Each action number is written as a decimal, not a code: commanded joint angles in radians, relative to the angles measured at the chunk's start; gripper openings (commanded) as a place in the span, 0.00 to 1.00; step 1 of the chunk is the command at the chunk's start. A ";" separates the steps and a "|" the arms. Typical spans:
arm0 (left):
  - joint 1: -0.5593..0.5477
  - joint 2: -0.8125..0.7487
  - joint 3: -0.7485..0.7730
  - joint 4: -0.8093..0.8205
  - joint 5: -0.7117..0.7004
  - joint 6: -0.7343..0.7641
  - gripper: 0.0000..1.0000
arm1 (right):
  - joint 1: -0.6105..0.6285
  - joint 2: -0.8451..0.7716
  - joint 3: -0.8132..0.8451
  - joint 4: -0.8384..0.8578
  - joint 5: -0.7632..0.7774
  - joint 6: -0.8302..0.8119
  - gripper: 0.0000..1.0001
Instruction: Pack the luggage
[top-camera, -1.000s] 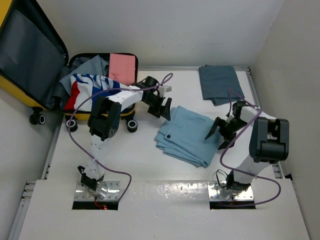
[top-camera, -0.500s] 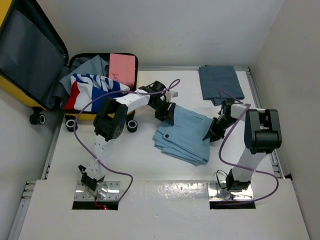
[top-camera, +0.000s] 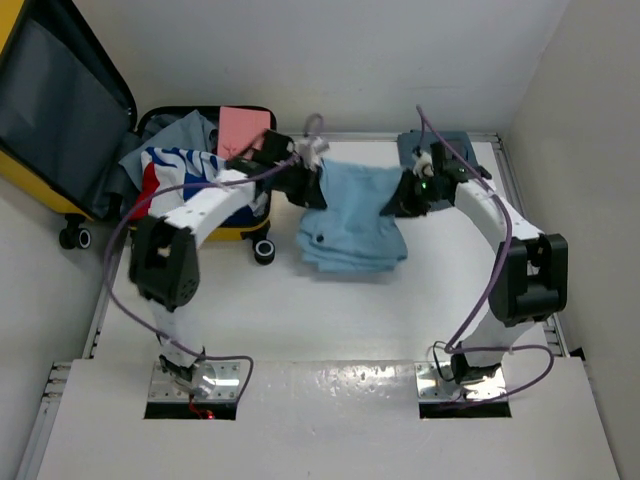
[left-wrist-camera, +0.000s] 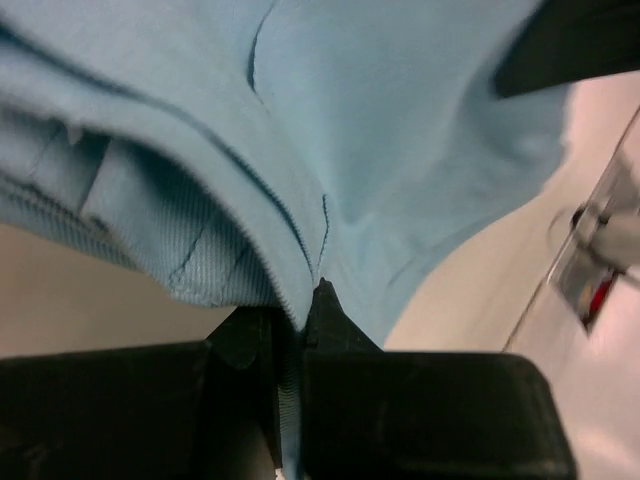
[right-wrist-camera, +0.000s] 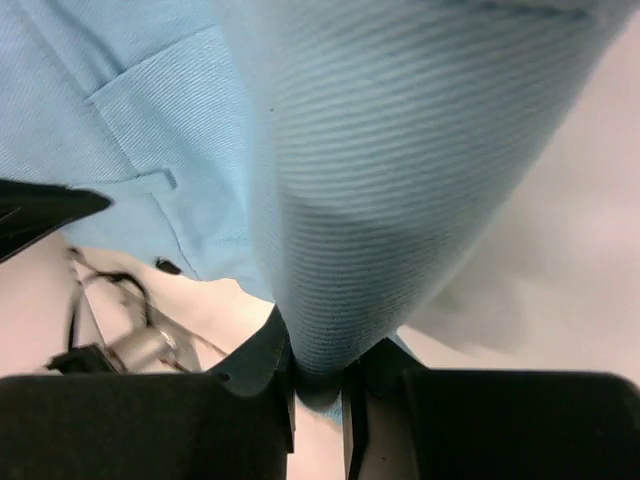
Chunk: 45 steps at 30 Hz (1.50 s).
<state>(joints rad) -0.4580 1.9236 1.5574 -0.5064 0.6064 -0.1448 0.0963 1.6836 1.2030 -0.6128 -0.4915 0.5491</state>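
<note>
Together the left fingers (left-wrist-camera: 335, 330) and right fingers (right-wrist-camera: 265, 350) pinch shut on opposite edges of the light blue trousers (top-camera: 350, 215), slinging them over the counter (top-camera: 300, 320), presumably for carrying to the open luggage (top-camera: 60, 100) at far left.

Near half of table (top-camera: 330, 320) open, easy passage. Light blue garment (top-camera: 350, 215) hangs across the middle, blocking it. Luggage (top-camera: 60, 110) base heaped with striped garment (top-camera: 180, 170) and pink cloth (top-camera: 243, 128); raised lid walls off left
</note>
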 joint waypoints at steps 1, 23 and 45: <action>0.113 -0.218 0.036 0.184 0.032 -0.053 0.00 | 0.043 -0.026 0.223 0.251 -0.122 0.021 0.00; 0.814 -0.158 0.283 0.250 -0.482 0.020 0.00 | 0.457 0.711 1.038 0.923 -0.041 0.160 0.07; 0.789 0.341 0.580 0.160 -0.434 0.122 0.52 | 0.266 0.351 0.502 0.617 0.152 0.015 0.59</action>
<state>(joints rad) 0.3386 2.2837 2.0892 -0.3603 0.0818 -0.0750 0.3500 2.1475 1.7695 0.0147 -0.3584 0.5976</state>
